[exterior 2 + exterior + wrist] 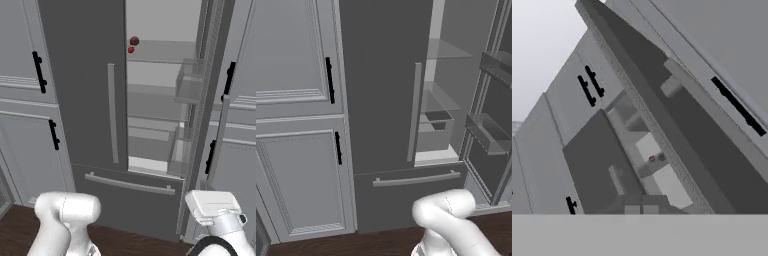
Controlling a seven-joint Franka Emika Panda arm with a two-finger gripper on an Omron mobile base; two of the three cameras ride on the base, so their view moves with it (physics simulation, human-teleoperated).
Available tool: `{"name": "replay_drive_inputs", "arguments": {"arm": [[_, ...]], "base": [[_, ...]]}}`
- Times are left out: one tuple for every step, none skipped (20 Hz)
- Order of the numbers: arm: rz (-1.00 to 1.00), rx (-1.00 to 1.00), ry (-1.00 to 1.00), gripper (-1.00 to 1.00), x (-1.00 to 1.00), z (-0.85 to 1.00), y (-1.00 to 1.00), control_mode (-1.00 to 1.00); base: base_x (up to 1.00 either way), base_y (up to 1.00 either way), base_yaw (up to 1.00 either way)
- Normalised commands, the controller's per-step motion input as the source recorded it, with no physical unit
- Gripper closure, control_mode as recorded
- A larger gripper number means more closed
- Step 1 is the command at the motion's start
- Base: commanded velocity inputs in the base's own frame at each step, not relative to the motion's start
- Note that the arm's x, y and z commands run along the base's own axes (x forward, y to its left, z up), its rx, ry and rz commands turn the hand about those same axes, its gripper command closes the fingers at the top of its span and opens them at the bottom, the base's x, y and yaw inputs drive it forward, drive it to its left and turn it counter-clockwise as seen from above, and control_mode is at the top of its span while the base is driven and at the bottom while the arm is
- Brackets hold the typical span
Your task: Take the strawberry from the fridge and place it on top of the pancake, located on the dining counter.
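Red strawberry sits on an upper glass shelf of the fridge, just below-left of a larger dark red fruit, right door swung open. My gripper is pinched closed and empty, low beside that door; I judge I should spread the jaws before reaching up, and come in on the smaller berry.

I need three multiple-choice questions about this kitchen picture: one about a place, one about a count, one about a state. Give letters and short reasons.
1. Where does the strawberry lie?
A. on a shelf inside the fridge
B. on the floor
C. in a door bin

2. How many red fruits are on that shelf?
A. one
B. two
C. four

3. How does the fridge's right door stand?
A. shut
B. open
C. removed

Answers:
1 A, it rests on a high glass shelf.
2 B, the berry lies beside a larger dark red fruit.
3 B, it is swung out, baring the shelves.
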Motion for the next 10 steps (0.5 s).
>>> {"name": "replay_drive_inputs", "arguments": {"arm": [[-0.18,-0.30,-0.06,1.00,-0.20,0.48,1.00,-1.00],[-0.19,-0.31,-0.02,1.00,-0.18,0.51,1.00,-1.00],[-0.21,-0.31,0.00,1.00,-0.06,0.57,1.00,-1.00],[-0.21,-0.32,0.00,1.00,-0.07,0.54,1.00,-1.00],[-0.21,-0.33,0.00,1.00,0.00,0.53,1.00,-1.00],[-0.20,-0.34,0.00,1.00,0.00,0.52,1.00,-1.00],[-0.26,-0.33,0.00,1.00,0.00,0.48,1.00,-1.00],[-0.31,-0.32,0.01,1.00,0.00,0.45,1.00,-1.00],[-0.37,-0.30,0.05,1.00,0.00,0.35,1.00,-1.00],[-0.44,-0.27,0.09,1.00,0.00,0.23,1.00,-1.00]], "base": [[0.00,0.00,0.00],[0.00,0.00,0.00],[0.00,0.00,0.00],[0.00,0.00,0.00],[0.00,0.00,0.00],[0.00,0.00,0.00],[0.00,0.00,0.00],[0.00,0.00,0.00],[0.00,0.00,0.00],[0.00,0.00,0.00]]}}
